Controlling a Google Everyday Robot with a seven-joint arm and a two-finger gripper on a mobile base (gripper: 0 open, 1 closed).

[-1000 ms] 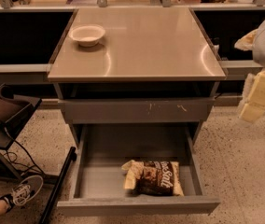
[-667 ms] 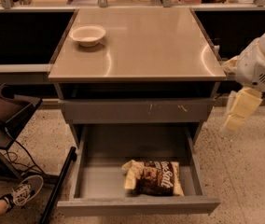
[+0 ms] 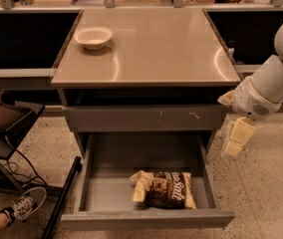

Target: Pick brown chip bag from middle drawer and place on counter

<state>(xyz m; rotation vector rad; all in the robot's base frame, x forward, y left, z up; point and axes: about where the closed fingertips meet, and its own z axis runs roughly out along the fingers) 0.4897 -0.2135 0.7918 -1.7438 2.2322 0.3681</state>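
Observation:
The brown chip bag lies flat in the open middle drawer, near its front and a little right of centre. The tan counter is directly above. My gripper hangs from the white arm at the right. It is outside the drawer's right side, just below counter height, above and to the right of the bag. It holds nothing that I can see.
A white bowl stands on the counter's back left. A shut drawer front with pale scratch marks sits above the open drawer. Dark side shelves flank the counter. A black stand, a black pole and a person's shoe are on the floor at left.
The arm and gripper have moved left and down, from the right edge of view toward the drawer's right side. The bag and bowl have not moved.

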